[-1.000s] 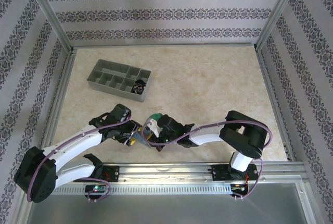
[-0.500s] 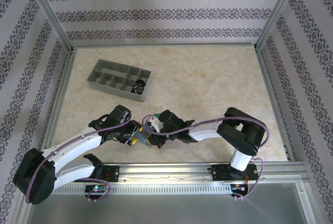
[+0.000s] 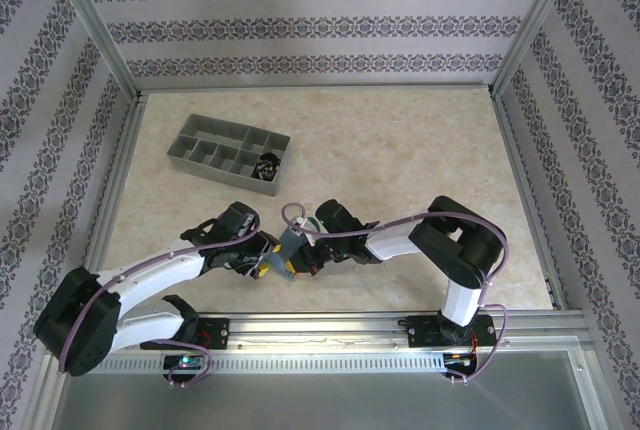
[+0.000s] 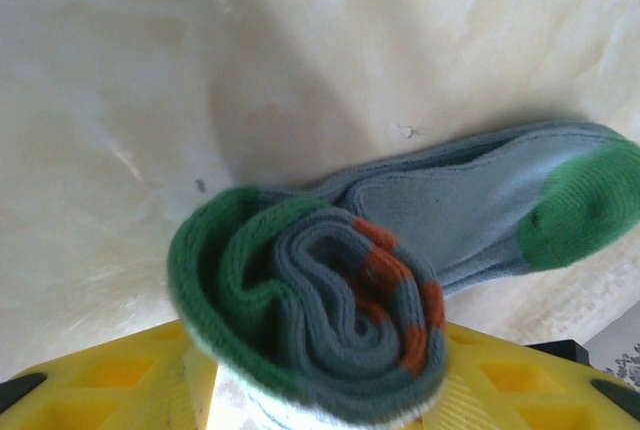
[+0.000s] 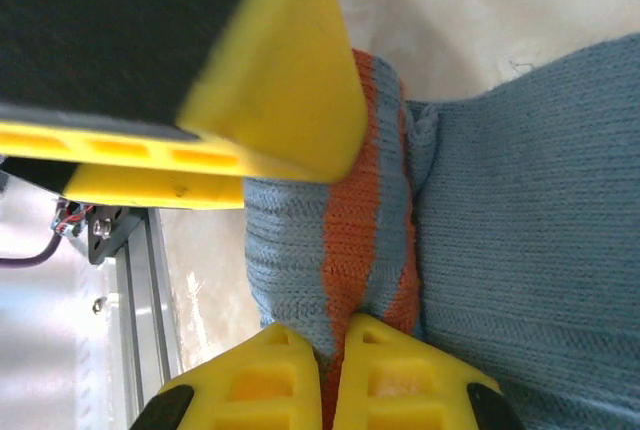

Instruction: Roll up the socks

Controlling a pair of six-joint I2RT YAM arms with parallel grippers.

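The blue-grey sock (image 4: 330,320) is half rolled, and I see its coil wedged between the spread yellow fingers (image 4: 110,380) of my left gripper (image 4: 320,400). My right gripper (image 5: 335,350) pinches the orange stripe, fingers nearly together. The green toe trails beyond the left fingertips on the table (image 4: 150,100).

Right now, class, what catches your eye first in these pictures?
A blue-grey knitted sock with green toe and orange stripes, half rolled into a spiral, sits in the left pincer near the front edge of the beige marbled table. The right pincer pinches its orange stripe. A grey plastic compartment tray stands far left.
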